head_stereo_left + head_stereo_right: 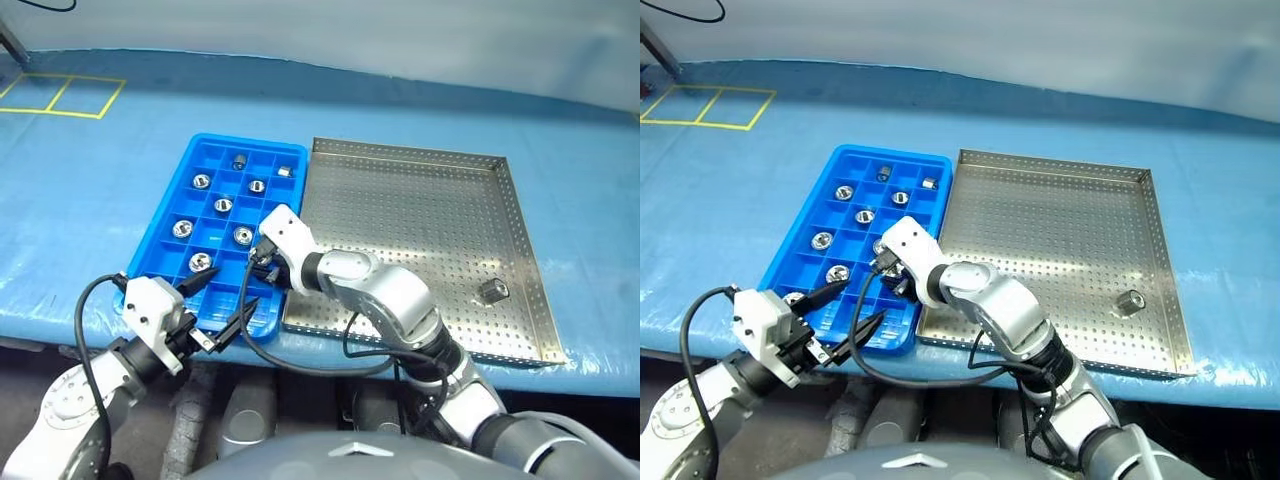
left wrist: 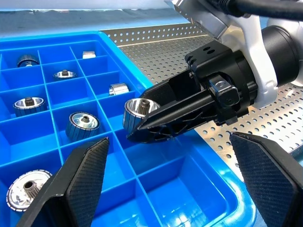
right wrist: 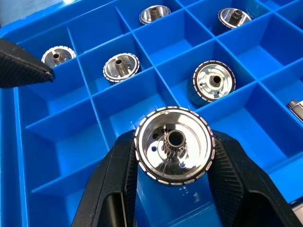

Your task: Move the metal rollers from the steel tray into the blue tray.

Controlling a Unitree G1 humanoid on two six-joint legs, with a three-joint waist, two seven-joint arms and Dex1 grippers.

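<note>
The right gripper (image 3: 173, 189) is clamping one metal roller (image 3: 173, 144) between its two black ribbed jaws, the roller's polished face with its dark centre hole turned outward, and is holding it just above the near compartments of the blue tray (image 1: 205, 152). The left gripper (image 2: 165, 179) is hovering at the tray's near edge with its jaws spread wide and nothing between them, its textured black fingers (image 2: 85, 175) flanking the right gripper's tip.

The blue tray is glossy moulded plastic, divided by thin walls into square compartments; several are each holding a shiny knurled roller, such as one (image 1: 200, 262) near the front and one (image 1: 240, 160) at the far end. Just beside it on the right, the steel tray (image 1: 400, 190) is lying flat, a grey perforated sheet with low raised rims, and a single roller (image 1: 493, 291) is resting near its right rim.

Both trays are sitting by the near edge of the bench (image 1: 80, 200), which is covered in a slightly wrinkled blue sheet. Yellow tape lines (image 1: 60, 95) are marking rectangles towards its far left corner.
</note>
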